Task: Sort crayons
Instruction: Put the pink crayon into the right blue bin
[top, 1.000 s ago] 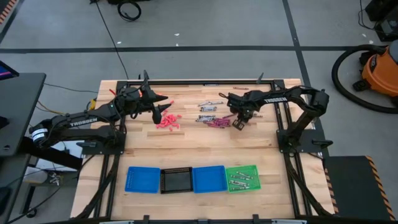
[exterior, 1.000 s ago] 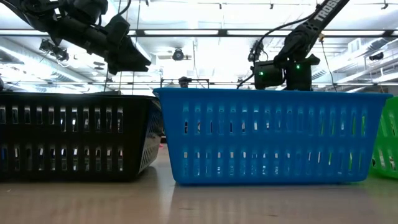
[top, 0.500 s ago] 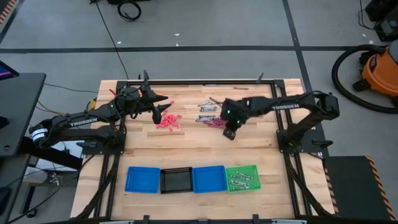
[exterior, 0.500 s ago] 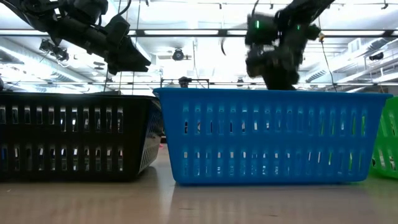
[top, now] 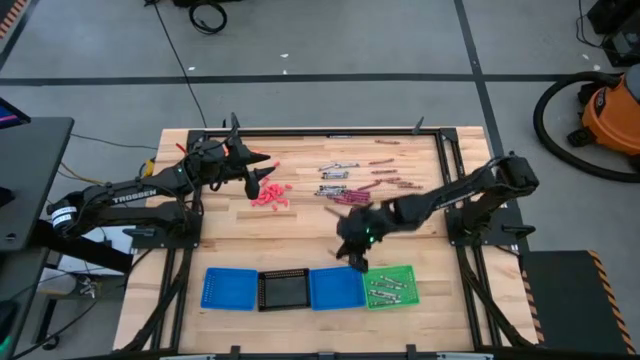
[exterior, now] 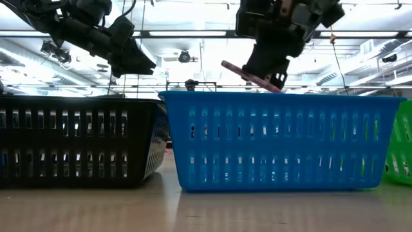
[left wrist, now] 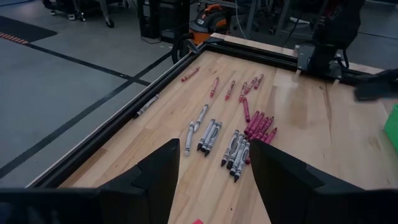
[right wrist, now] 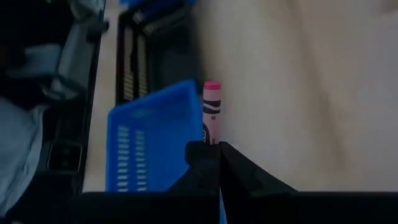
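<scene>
My right gripper (top: 352, 252) pinches a pink crayon (right wrist: 211, 112) above the far edge of a blue tray (top: 335, 288) (green tray (top: 388, 287) just beside). My left gripper (top: 262, 172) hangs spread over bare boards near the loose crayons (left wrist: 239, 134).

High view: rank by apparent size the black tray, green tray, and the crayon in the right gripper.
1. black tray and green tray: look about alike, so no ranking between them.
2. crayon in the right gripper: far smallest, barely visible from above.
</scene>
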Available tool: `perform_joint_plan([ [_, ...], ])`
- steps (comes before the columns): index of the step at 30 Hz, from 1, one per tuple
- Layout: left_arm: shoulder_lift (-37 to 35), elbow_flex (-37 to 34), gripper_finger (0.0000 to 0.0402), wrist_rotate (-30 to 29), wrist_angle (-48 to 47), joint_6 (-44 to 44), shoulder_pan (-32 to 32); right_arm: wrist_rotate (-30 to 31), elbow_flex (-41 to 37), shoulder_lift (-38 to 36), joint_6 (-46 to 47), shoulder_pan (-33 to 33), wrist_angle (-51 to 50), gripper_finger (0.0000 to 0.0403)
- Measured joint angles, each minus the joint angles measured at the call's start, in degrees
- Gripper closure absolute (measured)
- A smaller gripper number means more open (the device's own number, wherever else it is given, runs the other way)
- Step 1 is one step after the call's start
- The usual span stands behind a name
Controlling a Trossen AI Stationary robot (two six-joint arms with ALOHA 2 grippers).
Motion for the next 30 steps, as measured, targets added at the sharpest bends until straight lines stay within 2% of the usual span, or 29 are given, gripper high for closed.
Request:
perform_joint_plan([
  [4, 0.00, 0.00, 0.0196, 0.00, -0.03, 0.00, 0.02, 2.71, 4.96, 4.63, 0.16, 4.34, -2.42, 0.0394],
  [8, 0.00, 0.00, 0.0196, -0.03, 0.48, 0.00, 0.09, 5.84, 12.12, 10.51, -0.54, 7.01, -9.61, 0.0394],
  [14, 0.00, 0.00, 0.0196, -0.42, 1.04, 0.00, 0.09, 5.64, 22.11, 18.94, -3.48, 8.13, -20.84, 0.0392],
  [16, 0.00, 0.00, 0.0196, -0.45, 1.09, 0.00, 0.09, 4.64, 24.15, 20.70, -4.78, 8.21, -21.88, 0.0383],
  [23, 0.00, 0.00, 0.0196, -0.46, 1.20, 0.00, 0.09, 0.44, 25.97, 21.44, -5.03, 7.30, -24.23, 0.0332],
  [30, 0.00, 0.00, 0.0196, -0.45, 1.20, 0.00, 0.09, 1.08, 26.06, 16.57, -6.27, 5.26, -28.25, 0.0322],
])
